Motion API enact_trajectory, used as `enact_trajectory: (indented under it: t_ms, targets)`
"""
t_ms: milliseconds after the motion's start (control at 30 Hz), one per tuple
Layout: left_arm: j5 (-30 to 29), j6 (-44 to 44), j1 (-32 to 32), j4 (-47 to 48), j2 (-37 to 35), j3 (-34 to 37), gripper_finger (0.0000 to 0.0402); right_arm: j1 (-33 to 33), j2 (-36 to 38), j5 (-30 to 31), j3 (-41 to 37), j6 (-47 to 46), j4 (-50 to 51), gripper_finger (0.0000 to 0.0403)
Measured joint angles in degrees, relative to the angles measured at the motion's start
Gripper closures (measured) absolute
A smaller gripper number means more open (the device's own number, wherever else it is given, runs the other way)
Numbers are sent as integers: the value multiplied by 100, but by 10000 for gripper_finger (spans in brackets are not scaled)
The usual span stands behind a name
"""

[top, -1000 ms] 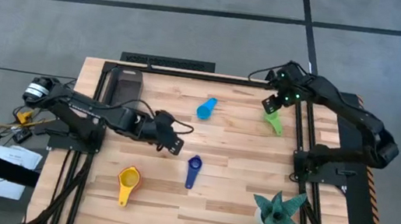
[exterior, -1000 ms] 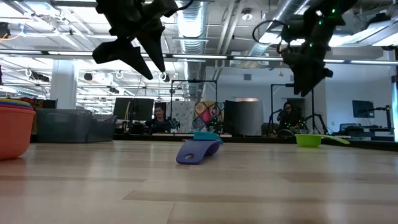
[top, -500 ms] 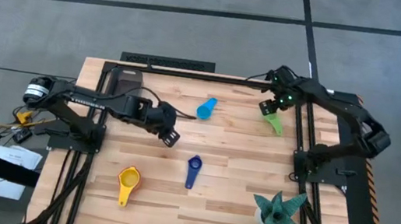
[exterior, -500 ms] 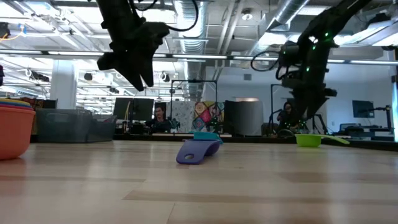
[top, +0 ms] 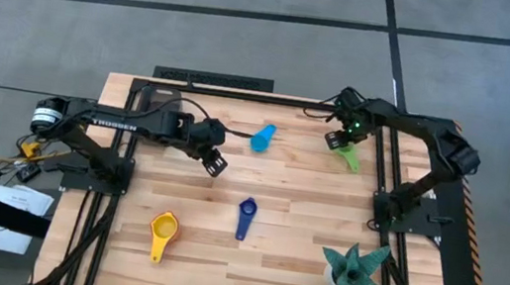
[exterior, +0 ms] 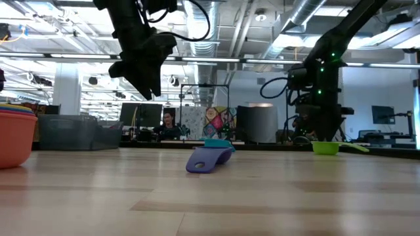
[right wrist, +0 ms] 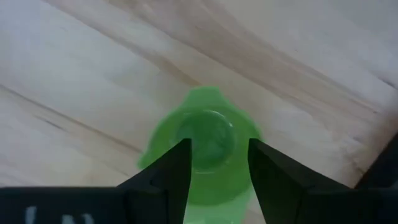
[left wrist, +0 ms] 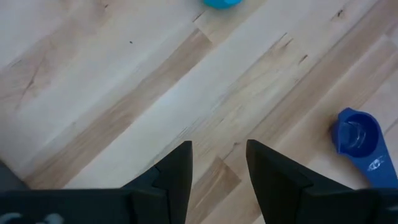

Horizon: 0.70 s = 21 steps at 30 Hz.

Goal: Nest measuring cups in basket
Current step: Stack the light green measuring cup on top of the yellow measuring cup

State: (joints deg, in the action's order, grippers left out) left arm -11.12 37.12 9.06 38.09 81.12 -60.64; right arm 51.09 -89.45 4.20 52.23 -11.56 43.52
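The green measuring cup (right wrist: pixel 202 152) is being lined up for a pick at the table's far right edge, the right gripper (top: pixel 342 141) being held directly above it with its jaws parted to either side of the bowl, nothing yet gripped. The left gripper (top: pixel 213 163) is being carried empty over bare wood, jaws slightly apart. The light blue cup (top: pixel 263 138), dark blue cup (top: pixel 244 217) and yellow cup (top: pixel 162 232) are being left scattered. The basket (top: pixel 158 106) is lying at the far left, under the left arm. Next, a descent and closure on the green cup seem called for.
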Motion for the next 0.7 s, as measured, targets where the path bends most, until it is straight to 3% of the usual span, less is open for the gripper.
enact_trajectory:
  t_ms: [267, 700]
  targets:
    - [13, -72, 129, -2, 0, 0, 262, 81, 446, 198, 2, 1, 57, 235]
    - [33, 99, 196, -68, -2, -1, 262, 306, -126, 193, -31, 85, 54, 245]
